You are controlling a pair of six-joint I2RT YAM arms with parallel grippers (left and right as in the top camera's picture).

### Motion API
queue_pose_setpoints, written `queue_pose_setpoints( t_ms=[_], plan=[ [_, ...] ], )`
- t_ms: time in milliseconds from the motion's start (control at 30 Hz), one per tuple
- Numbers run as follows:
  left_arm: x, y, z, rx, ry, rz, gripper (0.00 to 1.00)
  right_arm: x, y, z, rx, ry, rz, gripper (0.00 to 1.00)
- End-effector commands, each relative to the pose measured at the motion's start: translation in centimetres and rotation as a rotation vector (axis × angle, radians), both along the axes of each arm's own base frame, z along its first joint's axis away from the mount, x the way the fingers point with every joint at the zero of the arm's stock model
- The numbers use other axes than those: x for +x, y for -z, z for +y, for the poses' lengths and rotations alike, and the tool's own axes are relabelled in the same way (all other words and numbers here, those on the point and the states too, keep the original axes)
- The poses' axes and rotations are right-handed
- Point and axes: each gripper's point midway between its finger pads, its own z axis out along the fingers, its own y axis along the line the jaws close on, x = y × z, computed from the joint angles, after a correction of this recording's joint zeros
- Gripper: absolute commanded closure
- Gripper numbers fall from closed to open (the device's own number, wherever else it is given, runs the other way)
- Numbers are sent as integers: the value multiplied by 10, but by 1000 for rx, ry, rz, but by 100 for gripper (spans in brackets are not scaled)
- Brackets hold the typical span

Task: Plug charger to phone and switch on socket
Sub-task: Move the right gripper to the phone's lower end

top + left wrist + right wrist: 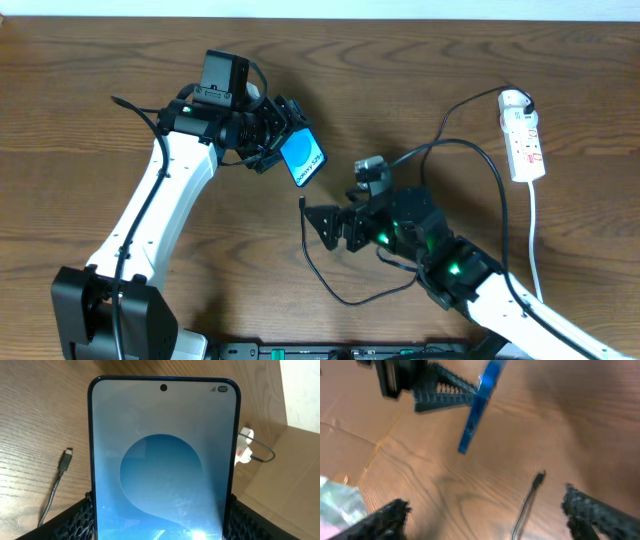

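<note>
Wood table (90, 80): L gripper (288, 142) clamps phone (303, 158), screen reads "100"; R gripper (316, 228) wide apart, empty, near charger tip (538, 479).

Brown wood-grain table (80, 80) with thin black charger cable (56, 485) mid-table, white socket (524, 140) and cord (533, 235) at right

My left wrist view cuts off the near end of the slim blue-rimmed smartphone with the lit white-and-blue screen (162, 460), which hides most of the white elongated power strip (244, 449) behind its right side. My right wrist view is blurred: the thin black charger cable (526, 505) shows no connector detail, and the black fingers (387, 517) of my right gripper (486, 501) run off the bottom edge. Overhead, the strip's red switches are too small to read.
</note>
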Motion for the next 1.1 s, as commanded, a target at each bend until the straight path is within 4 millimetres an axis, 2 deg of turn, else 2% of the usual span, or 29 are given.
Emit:
queue_pose_setpoints(
  t_ms=[0,133,300,567,733,1067],
  plan=[
    [4,-8,4,10,-20,-33,32,12,-14,11,44,10,-53,12],
    [4,-9,4,6,-30,-30,32,25,-18,21,100,35,-71,16],
    [5,-9,4,2,-37,-26,32,47,-2,27,197,156,35,25],
    [5,-9,4,1,-37,-27,32,67,3,42,305,183,26,37],
    [5,-9,4,1,-37,-26,32,72,4,47,356,191,33,45],
    [1,-9,-2,2,-19,-24,32,80,2,42,375,248,25,57]
  ],
)
